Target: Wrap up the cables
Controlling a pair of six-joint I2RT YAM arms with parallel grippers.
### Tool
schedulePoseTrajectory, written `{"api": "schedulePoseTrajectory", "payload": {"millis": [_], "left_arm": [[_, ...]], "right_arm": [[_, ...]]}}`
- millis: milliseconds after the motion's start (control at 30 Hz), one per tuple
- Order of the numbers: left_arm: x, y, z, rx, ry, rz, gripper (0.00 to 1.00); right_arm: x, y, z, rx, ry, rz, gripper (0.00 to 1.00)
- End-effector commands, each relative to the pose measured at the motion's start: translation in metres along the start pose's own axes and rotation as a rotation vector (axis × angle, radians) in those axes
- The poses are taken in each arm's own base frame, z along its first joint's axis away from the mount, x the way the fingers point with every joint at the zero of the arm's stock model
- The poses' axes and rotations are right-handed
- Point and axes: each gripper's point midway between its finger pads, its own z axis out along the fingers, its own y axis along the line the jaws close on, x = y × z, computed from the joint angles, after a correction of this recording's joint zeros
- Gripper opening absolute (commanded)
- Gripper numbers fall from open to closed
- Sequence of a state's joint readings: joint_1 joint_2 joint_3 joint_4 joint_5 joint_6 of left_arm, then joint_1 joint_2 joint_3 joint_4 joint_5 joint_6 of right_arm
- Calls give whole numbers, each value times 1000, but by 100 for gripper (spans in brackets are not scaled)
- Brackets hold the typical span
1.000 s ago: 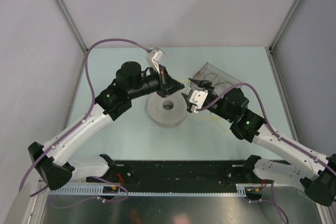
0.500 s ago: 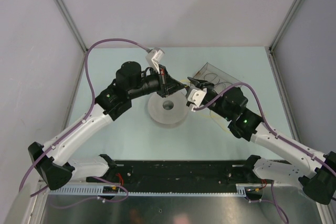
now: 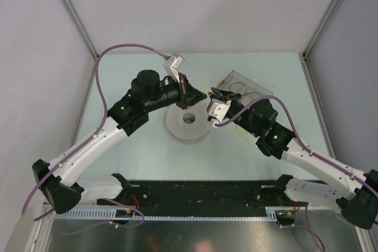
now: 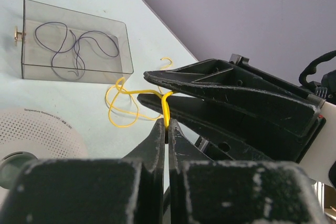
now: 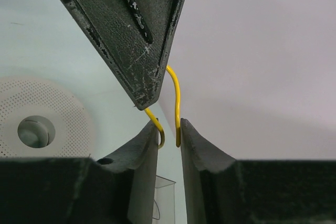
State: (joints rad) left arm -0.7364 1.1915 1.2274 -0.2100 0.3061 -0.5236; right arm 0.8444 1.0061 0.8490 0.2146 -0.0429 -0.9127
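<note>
The thin, floppy yellow cable [image 4: 167, 109] is held in the air just beyond the far rim of the round white perforated disc [image 4: 42, 129]. Its slack falls in loose loops onto the pale tabletop [image 4: 63, 95], between the disc and the clear plastic box [image 4: 73, 71] that sits farther out from it. The left gripper [image 4: 167, 124] has its jaws pressed together on the cable. Above the same side of the disc, the right gripper [image 5: 169, 132] has its jaws slightly apart, with a bend of the cable in the gap touching both inner faces. The wire looks nearly weightless and keeps a springy curl, so it will likely slip or spring out of a loose hold. The short curved stretch between the two grippers seems the best place to grip, since the trailing loops would shift under a pinch. Compared with a second ago, the right gripper has barely moved, but its jaws have drawn closer together. The left arm looks unmoved.
</note>
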Motion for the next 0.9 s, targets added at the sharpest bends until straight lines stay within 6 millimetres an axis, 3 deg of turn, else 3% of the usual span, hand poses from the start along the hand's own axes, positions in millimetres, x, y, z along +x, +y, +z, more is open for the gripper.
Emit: {"api": "schedulePoseTrajectory", "payload": {"millis": [0,200,333,533,600,700,867], "left_arm": [[-7,5,1,-21,-31,10,0],[-7,5,3,-19,-24,7,0],[-6,2,2,0,-15,23,3],[-10,6,-19,69,3,111,58],[-4,23,-30,85,41,115,72],[10,60,-47,91,105,65,83],[37,143,-75,1,170,-1,87]], "right_arm": [[-18,-22,-2,57,-40,-20,24],[-19,-17,-3,31,-46,-39,3],[-18,-18,-4,27,-47,-37,0],[-5,-22,-14,19,-17,36,0],[6,-23,-19,15,15,89,0],[27,-25,-27,13,72,170,0],[65,-30,-43,25,187,283,0]]}}
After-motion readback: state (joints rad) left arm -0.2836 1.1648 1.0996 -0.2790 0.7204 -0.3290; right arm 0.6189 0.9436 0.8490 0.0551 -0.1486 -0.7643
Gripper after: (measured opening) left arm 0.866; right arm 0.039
